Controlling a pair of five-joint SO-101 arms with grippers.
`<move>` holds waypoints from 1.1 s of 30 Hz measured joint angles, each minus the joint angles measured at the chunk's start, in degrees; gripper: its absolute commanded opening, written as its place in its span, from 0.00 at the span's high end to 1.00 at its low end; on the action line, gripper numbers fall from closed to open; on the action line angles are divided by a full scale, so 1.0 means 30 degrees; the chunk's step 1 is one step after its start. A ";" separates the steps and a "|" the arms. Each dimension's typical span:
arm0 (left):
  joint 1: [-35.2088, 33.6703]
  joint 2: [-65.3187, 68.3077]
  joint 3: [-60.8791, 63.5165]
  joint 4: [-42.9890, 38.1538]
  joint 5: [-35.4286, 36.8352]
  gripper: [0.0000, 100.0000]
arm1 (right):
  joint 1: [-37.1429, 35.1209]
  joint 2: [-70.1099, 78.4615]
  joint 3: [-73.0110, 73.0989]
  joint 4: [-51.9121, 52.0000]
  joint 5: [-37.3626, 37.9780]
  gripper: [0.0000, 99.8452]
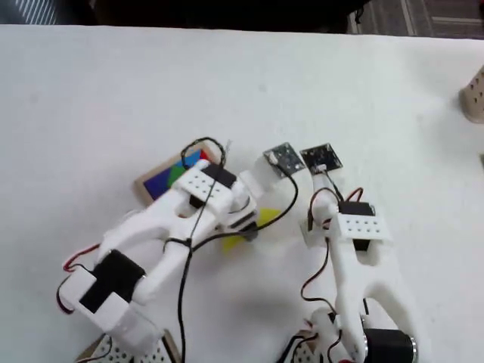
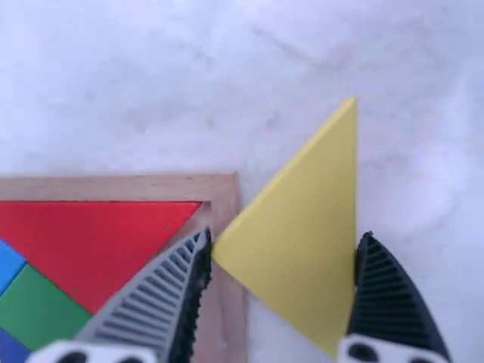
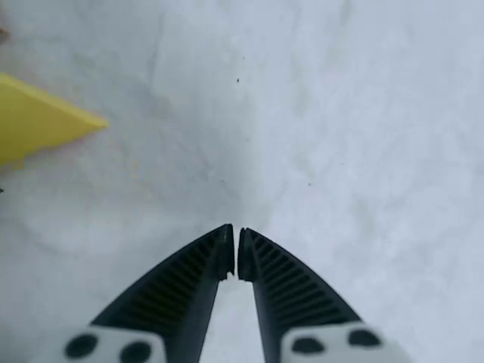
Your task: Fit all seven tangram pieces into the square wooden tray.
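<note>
i have the left pincer [image 2: 280,253] pinching the yellow triangle [image 2: 302,227], which overlaps the wooden tray [image 2: 223,185] at its corner rim. the right pincer [image 3: 236,253] is pressed together over the table [image 3: 340,113]. next, i think, i turn the triangle and seat it inside.

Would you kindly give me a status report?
Left gripper shut on yellow triangle at tray corner. Right gripper shut, empty, over table. Nothing in the way.
</note>
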 measured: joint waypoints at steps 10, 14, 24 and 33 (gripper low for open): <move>-0.2549 -0.0410 0.0000 0.0059 0.0029 0.88 | 0.0029 0.0000 0.0000 0.0000 0.0000 0.98; -0.4425 -0.2051 0.0000 0.0322 -0.0791 0.84 | 0.0000 0.0000 0.0000 0.0000 0.0000 0.98; -0.6183 -0.1846 0.0029 0.0352 -0.3370 0.83 | 0.0029 0.0000 0.0000 0.0000 0.0000 0.98; -0.6183 -0.1582 0.0029 0.0762 -0.3370 0.83 | 0.0000 0.0000 0.0000 0.0000 0.0000 0.98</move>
